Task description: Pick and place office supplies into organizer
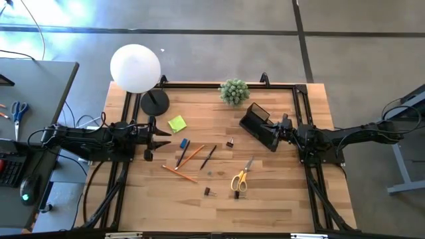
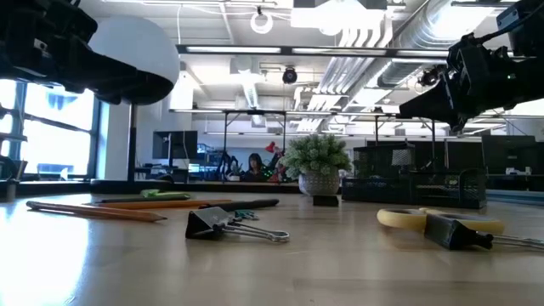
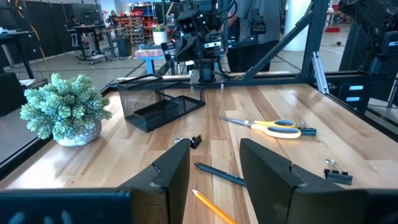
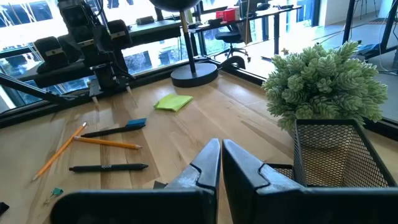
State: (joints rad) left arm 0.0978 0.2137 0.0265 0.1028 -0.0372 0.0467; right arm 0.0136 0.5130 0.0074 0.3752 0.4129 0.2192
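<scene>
Organizer (image 1: 259,125) just beside closed right gripper (image 1: 284,126), supplies well apart

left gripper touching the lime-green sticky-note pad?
Apart. The high view shows bare wood between the open left gripper and the lime-green sticky-note pad; the left wrist view shows nothing between its fingers.

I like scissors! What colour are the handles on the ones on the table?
Yellow. The scissors show best in the left wrist view.

Plant (image 1: 234,91) & lamp base (image 1: 154,102) crowd back edge; front tabletop (image 1: 279,206) open.
</scene>
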